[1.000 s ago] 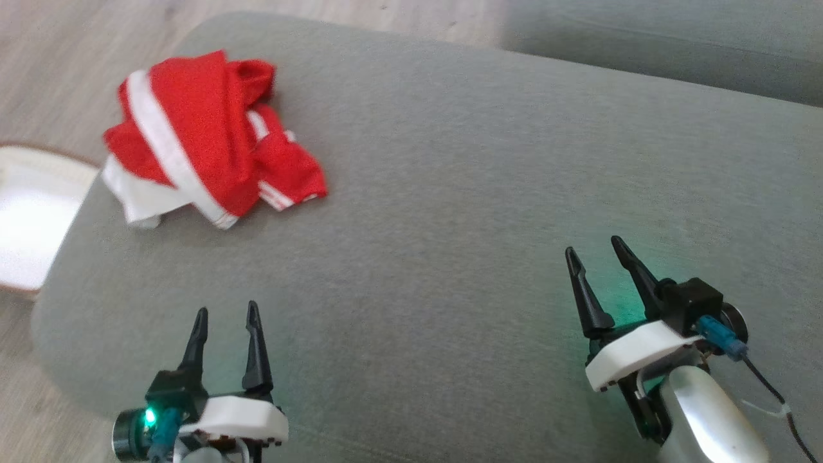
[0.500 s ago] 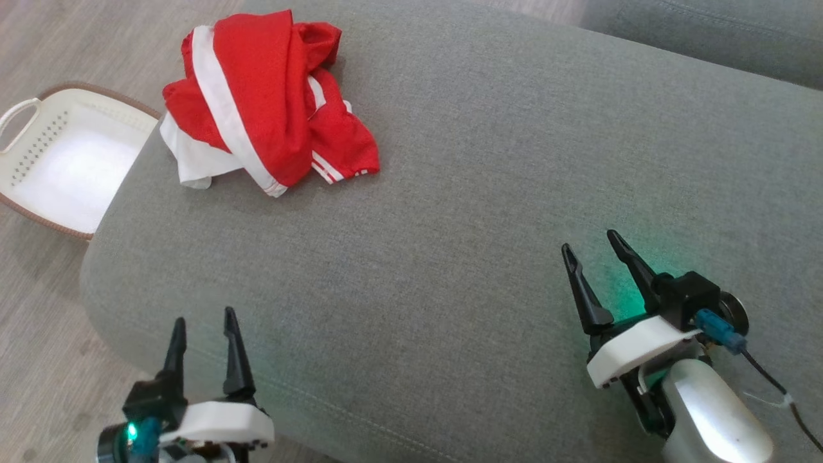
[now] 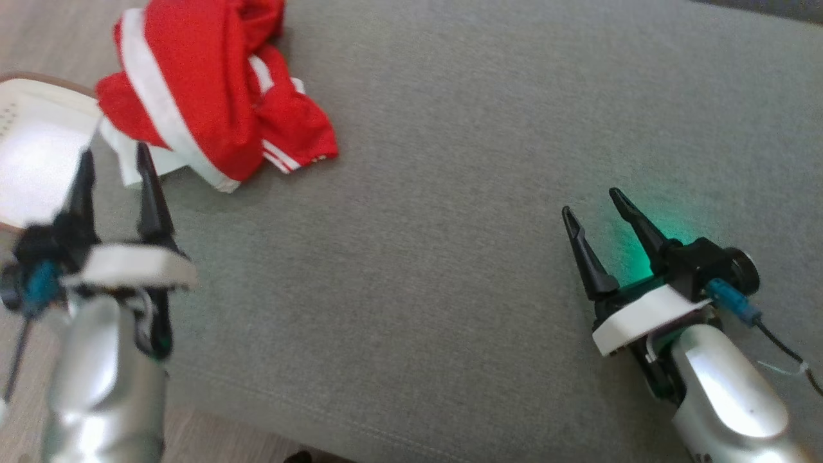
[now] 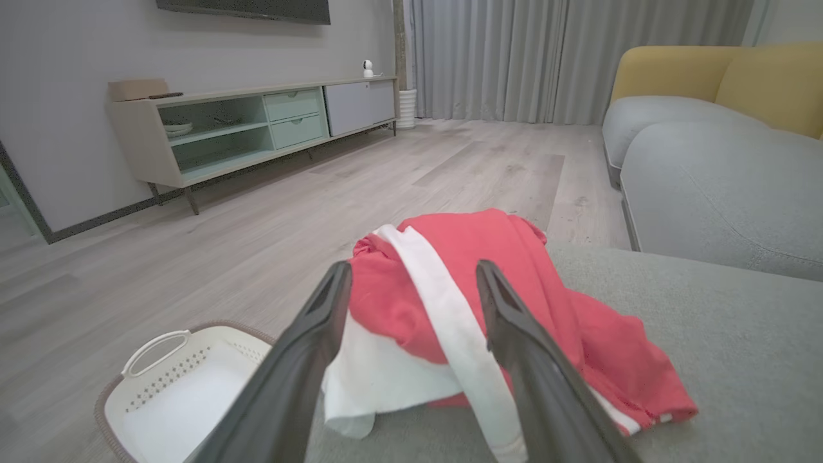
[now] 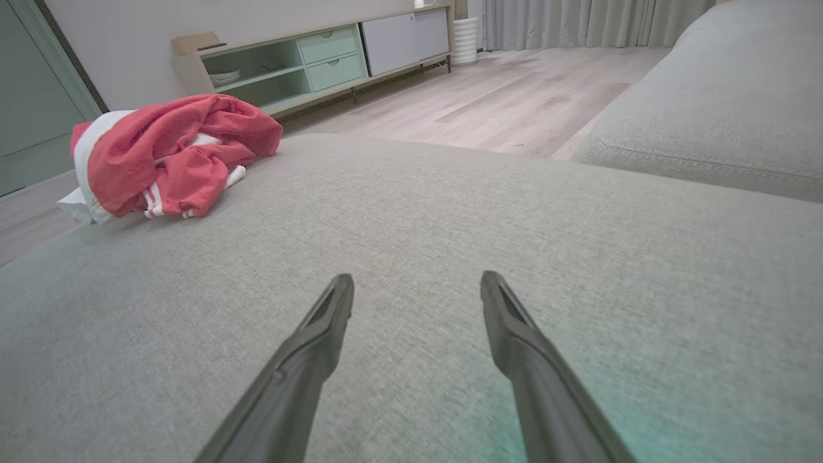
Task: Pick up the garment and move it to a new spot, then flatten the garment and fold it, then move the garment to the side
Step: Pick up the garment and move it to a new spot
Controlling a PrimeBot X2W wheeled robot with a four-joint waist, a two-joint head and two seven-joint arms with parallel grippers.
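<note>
Fingers (image 3: 151,193) of the left gripper (image 3: 114,152) stand apart and empty, aimed at the crumpled red garment (image 3: 199,96), likely lined up to pinch its white hem. It lies bunched at the sofa cushion's (image 3: 450,193) far left corner. The right gripper (image 3: 590,201), also spread, waits near the right edge.

The garment (image 3: 212,96) lay on the cushion (image 3: 463,161), at its far left corner. The basket (image 3: 26,154) stood on the floor (image 4: 193,257), just left of that corner. The left tool (image 3: 113,151) was near the garment, on its near side, at the cushion's left edge. The right tool (image 3: 590,201) was well apart, over the cushion's right half. A 2nd cushion (image 4: 714,186) lay beyond the 1st, to the right.
</note>
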